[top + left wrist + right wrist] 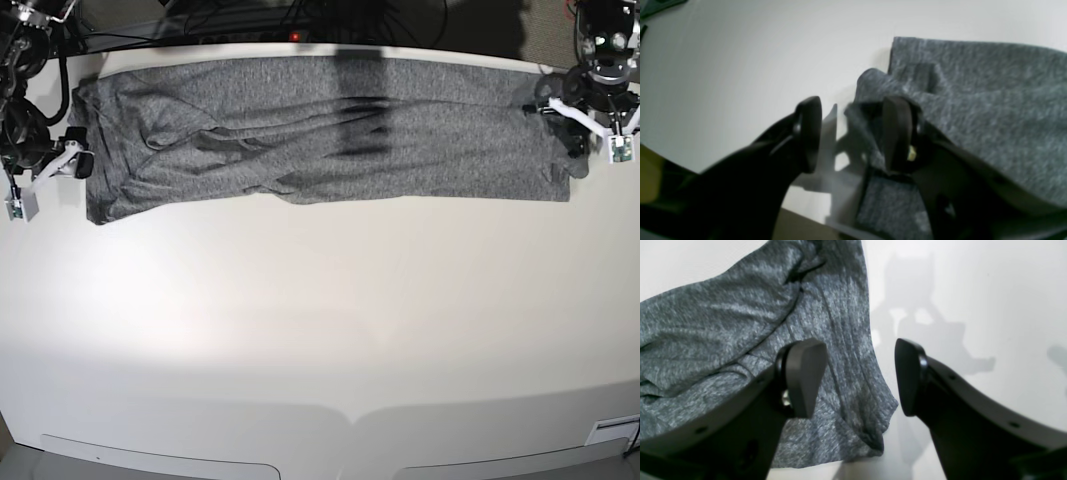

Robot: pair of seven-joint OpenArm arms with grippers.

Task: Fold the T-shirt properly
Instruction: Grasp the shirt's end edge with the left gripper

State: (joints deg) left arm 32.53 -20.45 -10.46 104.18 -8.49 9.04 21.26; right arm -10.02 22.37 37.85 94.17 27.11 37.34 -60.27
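Across the table's (320, 330) far edge the T-shirt (330, 130) lay stretched, thin, soft and limp; the left gripper (853, 133) and right gripper (860, 376) stood wide, unladen, at its end hems, probably the surest holds.

The T-shirt (330, 130) lies banded along the table's (320, 330) far edge between my two arms, cables crowding behind it, while the white surface nearer lies open for passing
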